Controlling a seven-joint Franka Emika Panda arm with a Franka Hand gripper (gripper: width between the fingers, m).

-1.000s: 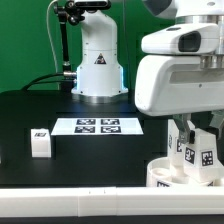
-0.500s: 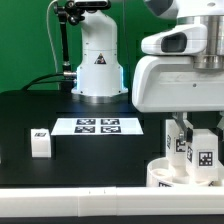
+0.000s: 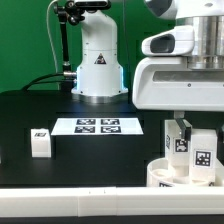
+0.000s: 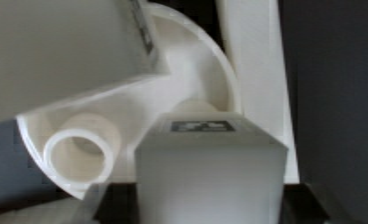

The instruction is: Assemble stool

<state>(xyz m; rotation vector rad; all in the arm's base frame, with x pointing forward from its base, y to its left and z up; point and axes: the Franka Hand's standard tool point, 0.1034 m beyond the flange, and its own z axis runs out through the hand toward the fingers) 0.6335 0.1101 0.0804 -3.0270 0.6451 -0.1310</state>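
My gripper is shut on a white blocky leg and holds it upright just above the round white seat at the exterior view's lower right. In the wrist view the held leg, with its tag on top, fills the space between my dark fingers, over the seat and its ring socket. A second leg stands on the seat beside it and also shows in the wrist view. A third leg lies loose at the exterior view's left.
The marker board lies in the middle of the black table, in front of the robot base. A long white bar runs past the seat's near edge in the exterior view. The table's front edge runs just below the seat.
My gripper has turned almost in place with the held leg. The leg on the seat has shifted slightly, and the loose leg has not moved.
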